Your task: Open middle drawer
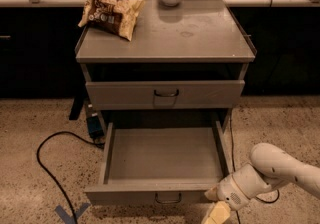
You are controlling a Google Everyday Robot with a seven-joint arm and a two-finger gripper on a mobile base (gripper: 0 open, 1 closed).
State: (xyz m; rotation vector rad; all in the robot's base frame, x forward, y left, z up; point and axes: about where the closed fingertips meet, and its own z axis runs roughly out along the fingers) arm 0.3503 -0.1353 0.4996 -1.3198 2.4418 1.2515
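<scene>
The robot's white arm (282, 168) reaches in from the right and bends down to the gripper (216, 213), low beside the front right corner of the middle drawer (145, 194). The drawer stands pulled wide open just left of the gripper, its grey tray bare. The gripper is open.

High frontal view, gripper (216, 214) bottom right
</scene>
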